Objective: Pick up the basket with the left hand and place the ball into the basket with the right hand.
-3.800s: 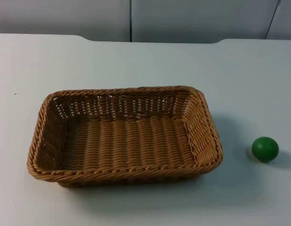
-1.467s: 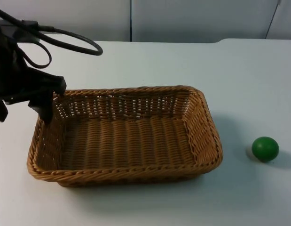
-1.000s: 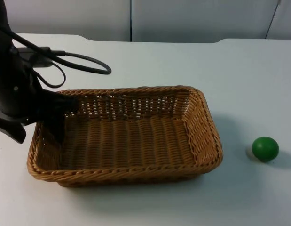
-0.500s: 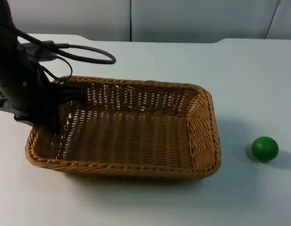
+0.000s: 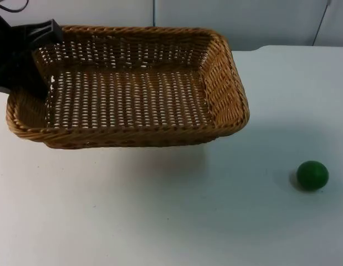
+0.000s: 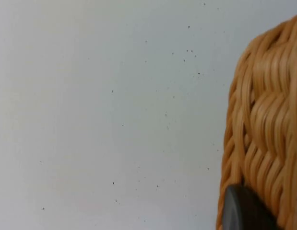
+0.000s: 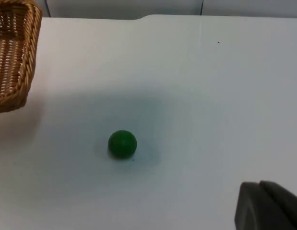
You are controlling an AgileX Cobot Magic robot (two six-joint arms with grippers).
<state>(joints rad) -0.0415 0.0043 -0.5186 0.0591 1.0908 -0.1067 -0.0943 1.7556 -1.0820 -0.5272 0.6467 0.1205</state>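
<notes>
The left gripper is clamped on the short left-hand wall of the wicker basket, one finger outside the weave and the other presumably inside it. The basket hangs clear of the white table, its shadow lying on the surface beneath it, and its open mouth faces up, which makes sense: held level and off the table like this, it is ready to receive something from above. From the left wrist, the woven rim sits right against a black fingertip, so the grip looks firm, at one end only; I would guess the far end could sag or swing a little.

The green ball rests on the table, well apart from the basket and to its right. The right gripper waits near the ball without touching it; its fingers are shut on nothing. Judging by this, the lift is done and the ball's pickup has not begun.
</notes>
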